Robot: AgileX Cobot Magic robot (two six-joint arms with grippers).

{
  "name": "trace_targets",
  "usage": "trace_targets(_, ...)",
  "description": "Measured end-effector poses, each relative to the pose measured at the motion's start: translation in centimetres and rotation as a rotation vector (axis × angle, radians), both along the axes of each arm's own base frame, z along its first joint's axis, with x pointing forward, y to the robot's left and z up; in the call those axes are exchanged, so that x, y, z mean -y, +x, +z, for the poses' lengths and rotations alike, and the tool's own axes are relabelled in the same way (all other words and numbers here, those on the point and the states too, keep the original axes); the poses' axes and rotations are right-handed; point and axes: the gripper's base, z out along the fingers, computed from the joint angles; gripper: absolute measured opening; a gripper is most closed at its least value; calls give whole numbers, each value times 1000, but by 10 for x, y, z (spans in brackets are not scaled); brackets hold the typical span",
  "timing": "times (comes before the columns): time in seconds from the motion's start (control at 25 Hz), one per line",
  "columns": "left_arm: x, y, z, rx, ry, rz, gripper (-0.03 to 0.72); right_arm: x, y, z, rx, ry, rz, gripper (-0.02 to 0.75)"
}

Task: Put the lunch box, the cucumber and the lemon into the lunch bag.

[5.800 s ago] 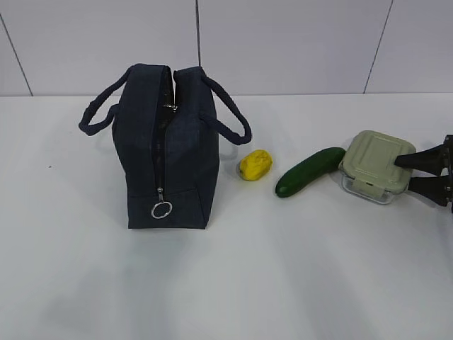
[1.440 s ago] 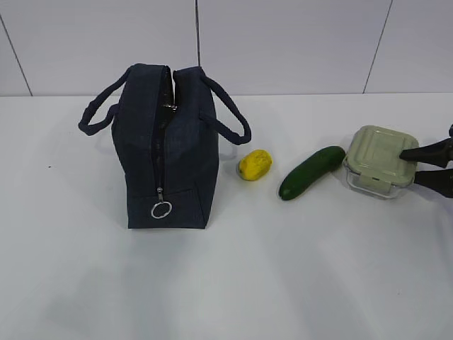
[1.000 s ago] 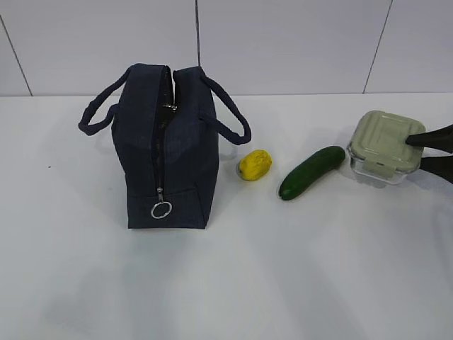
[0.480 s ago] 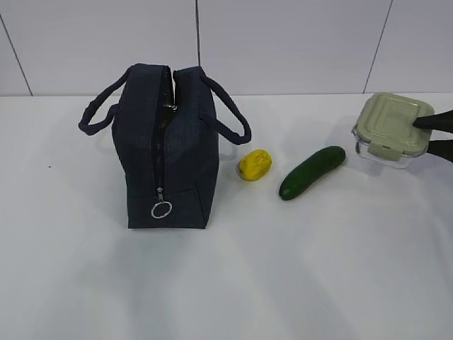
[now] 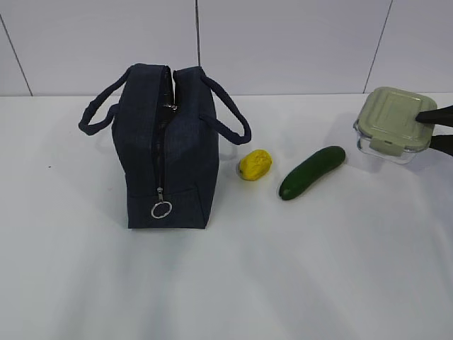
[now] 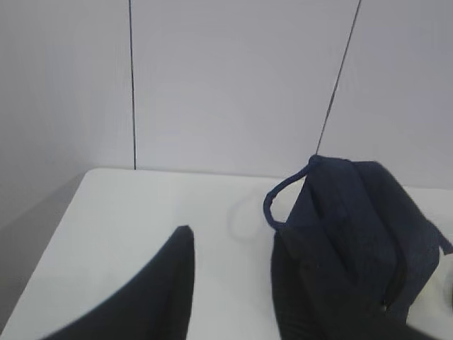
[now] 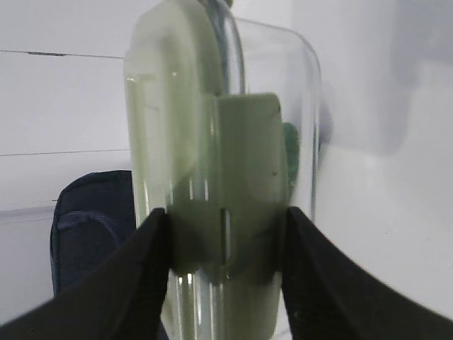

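The navy lunch bag (image 5: 170, 152) stands upright at the table's left, its top parted and the zipper ring hanging low on its end. A yellow lemon (image 5: 255, 163) and a dark green cucumber (image 5: 311, 171) lie to its right. At the far right the lunch box (image 5: 393, 122) hangs tilted above the table, my right gripper (image 5: 440, 127) shut on its right edge. The right wrist view shows the lunch box (image 7: 205, 142) clamped edge-on in that gripper (image 7: 223, 221). My left gripper (image 6: 232, 237) is open and empty, with the lunch bag (image 6: 368, 219) just to its right.
A white tiled wall (image 5: 283, 42) closes the back of the white table (image 5: 283, 283). The bag's two loop handles (image 5: 230, 127) stick out sideways, the right one towards the lemon.
My right gripper has raised the lunch box off the table, up and slightly right. Bag, lemon and cucumber have not moved over the last second.
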Motion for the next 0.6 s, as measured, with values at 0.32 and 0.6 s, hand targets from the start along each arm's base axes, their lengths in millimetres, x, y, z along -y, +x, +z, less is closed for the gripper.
trace_targets(0.32, 10, 34, -9, -234, -57, -91, 264, 0, 0, 1, -9, 10, -6, 348)
trace_targets(0.6, 17, 78, 5, -453, -65, -159, 344, -9, 3, 1, -10, 10, 16, 348)
